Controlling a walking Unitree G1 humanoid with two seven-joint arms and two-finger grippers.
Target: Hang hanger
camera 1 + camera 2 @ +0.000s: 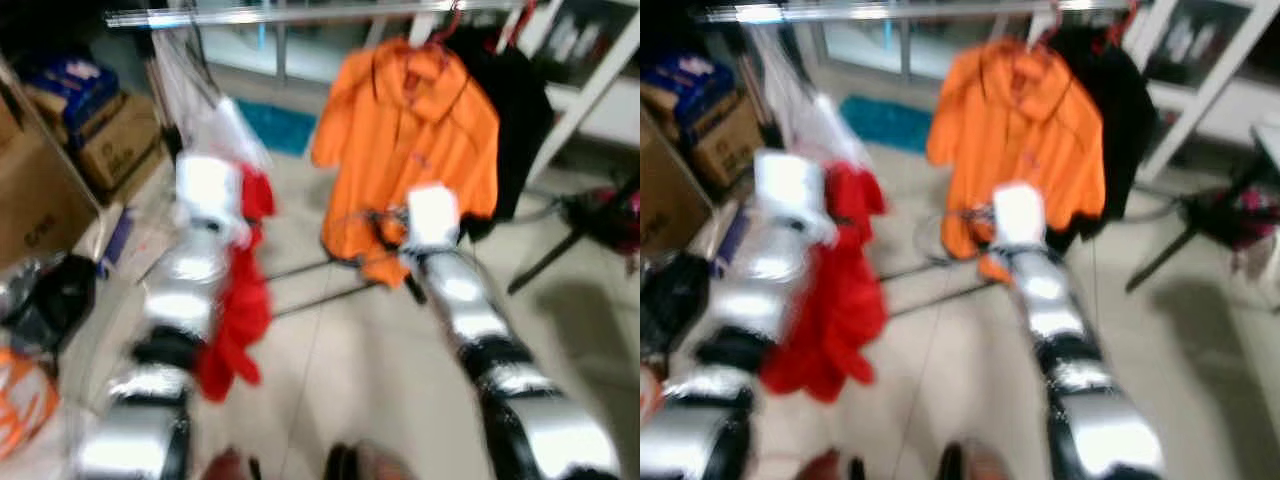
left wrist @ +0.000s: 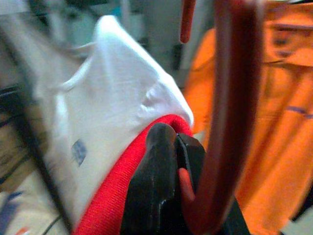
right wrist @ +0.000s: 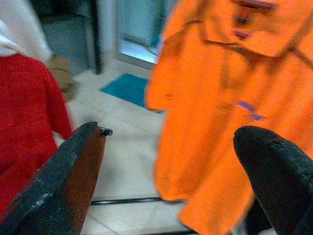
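Here the left gripper point(image 2: 168, 161) is clamped on a dark red hanger point(image 2: 230, 122) — its black fingers point(image 2: 156, 186) pinched together at the base of the hook, which curves up right alongside them. A red garment point(image 1: 235, 310) hangs from that hanger, draped down beside the raised left arm, well short of the metal clothes rail point(image 1: 300, 14) that runs across above. On the rail an orange shirt point(image 1: 405, 150) already hangs, with a black garment point(image 1: 515, 100) just beside it. The right gripper point(image 3: 171, 181) is spread wide and empty — its two fingers stand far apart, pointing toward the orange shirt, with the pale tiled floor point(image 1: 360, 370) below. Cardboard boxes point(image 1: 110, 135) sit off to the robot's left. The head views are blurred.
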